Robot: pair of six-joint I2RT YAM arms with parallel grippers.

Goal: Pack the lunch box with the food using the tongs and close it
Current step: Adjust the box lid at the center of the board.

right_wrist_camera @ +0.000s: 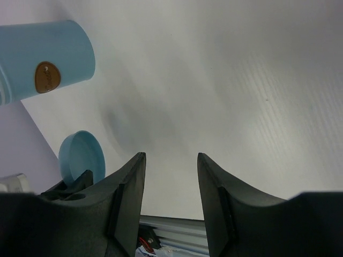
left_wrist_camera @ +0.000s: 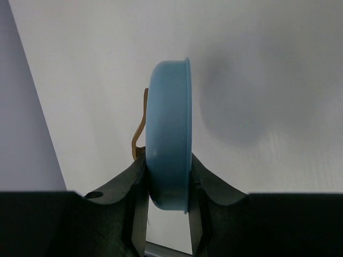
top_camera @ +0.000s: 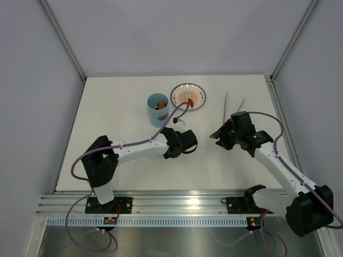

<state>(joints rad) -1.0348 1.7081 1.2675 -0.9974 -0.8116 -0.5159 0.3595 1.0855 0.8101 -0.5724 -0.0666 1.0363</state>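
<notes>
Left wrist: lid (left_wrist_camera: 169,134) in left hand (left_wrist_camera: 168,174) (lower sides hidden); right hand (right_wrist_camera: 170,158) part open.

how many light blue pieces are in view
2: the lunch box stands open beside the plate; its lid is clamped on edge between the left fingers. None seems hidden.

Lunch box (top_camera: 158,110) left of plate (top_camera: 201,97), tongs (top_camera: 228,107) right of both.

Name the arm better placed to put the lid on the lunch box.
Left. The left gripper clamps the lid on edge, near the lunch box; the right gripper is open, empty and farther off.
</notes>
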